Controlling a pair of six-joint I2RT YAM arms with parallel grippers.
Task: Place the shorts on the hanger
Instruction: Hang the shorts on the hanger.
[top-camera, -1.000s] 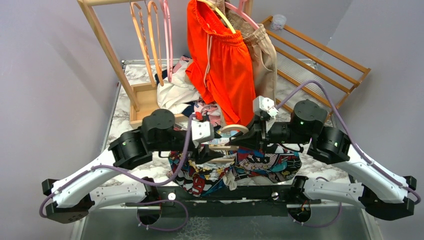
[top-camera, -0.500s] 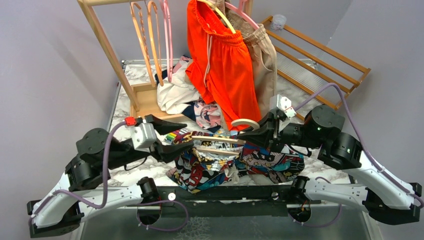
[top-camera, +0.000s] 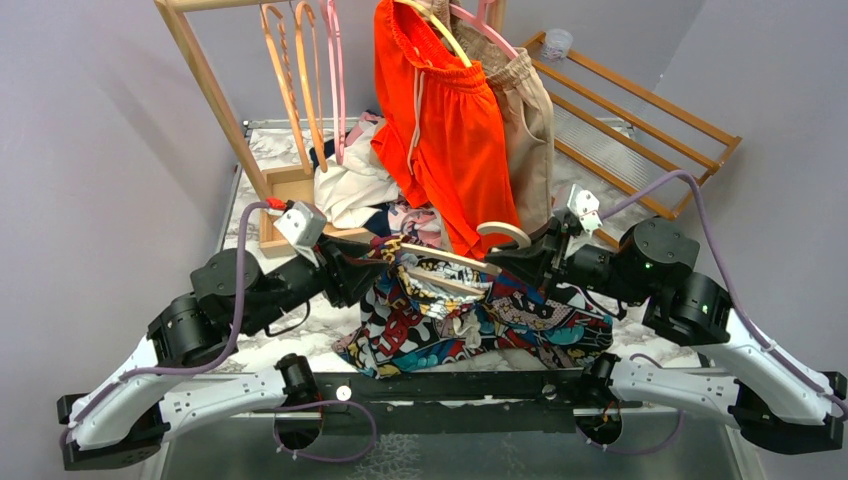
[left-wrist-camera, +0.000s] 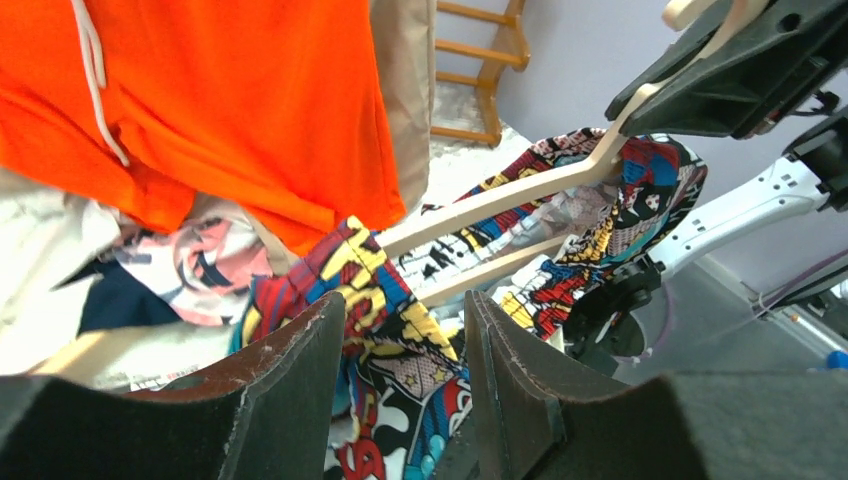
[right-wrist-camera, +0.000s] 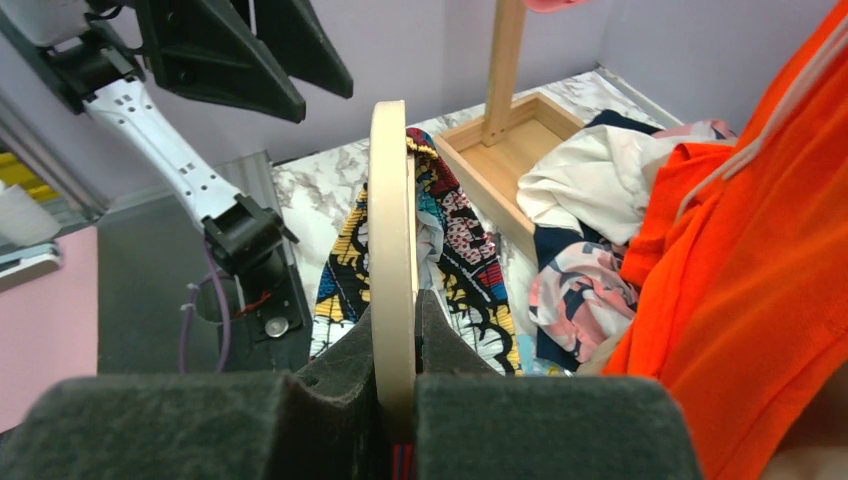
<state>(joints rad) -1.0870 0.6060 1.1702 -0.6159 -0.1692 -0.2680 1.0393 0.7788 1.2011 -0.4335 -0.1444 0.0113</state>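
While orange shorts (top-camera: 445, 140) crowd behind, right end effector (right-wrist-camera: 393, 335) clamps the hanger (right-wrist-camera: 390, 220), left end effector (left-wrist-camera: 405, 345) gapes

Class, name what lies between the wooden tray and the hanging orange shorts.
A crumpled white garment lies between the wooden tray and the orange shorts, clearest in the top view.

The shorts (top-camera: 470, 325) are a loud comic-book print: red, blue, yellow, black and white. The hanger (top-camera: 445, 260) is pale cream, the other pair (top-camera: 440, 130) plain bright orange
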